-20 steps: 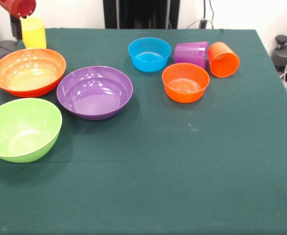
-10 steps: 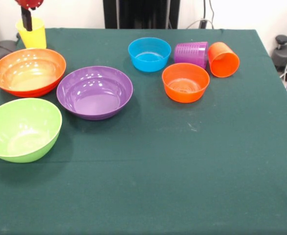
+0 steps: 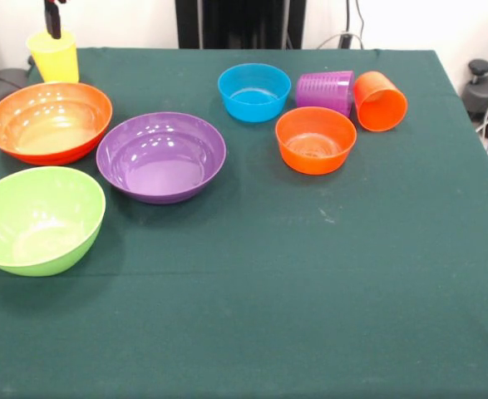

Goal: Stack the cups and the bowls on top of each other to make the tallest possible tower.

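A green-clothed table (image 3: 310,274) carries bowls at left (image 3: 160,156) and far centre (image 3: 254,91), with cups (image 3: 380,100) at the far edge.

Five bowls (image 3: 161,156) and three cups (image 3: 53,56) stand on the table (image 3: 310,274).

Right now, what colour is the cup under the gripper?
Yellow: the cup stands upright beneath the gripper, seen in the front view.
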You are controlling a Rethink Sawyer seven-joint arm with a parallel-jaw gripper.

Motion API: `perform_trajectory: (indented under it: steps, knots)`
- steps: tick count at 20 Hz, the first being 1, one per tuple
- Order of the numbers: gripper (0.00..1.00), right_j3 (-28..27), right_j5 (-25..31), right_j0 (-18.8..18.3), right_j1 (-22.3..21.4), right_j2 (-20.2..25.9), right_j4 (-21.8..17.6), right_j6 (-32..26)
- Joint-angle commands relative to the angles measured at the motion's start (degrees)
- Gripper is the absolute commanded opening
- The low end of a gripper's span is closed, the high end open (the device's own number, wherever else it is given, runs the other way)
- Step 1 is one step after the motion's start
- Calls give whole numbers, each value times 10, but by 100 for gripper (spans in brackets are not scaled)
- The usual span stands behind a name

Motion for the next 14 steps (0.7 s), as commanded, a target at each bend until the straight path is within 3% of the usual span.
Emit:
perform_trajectory:
  steps: [1,14]
  knots:
    - [0,77,67,-13,-30,131,6,-210]
    - [0,118,102,-29,-47,158,-19,-198]
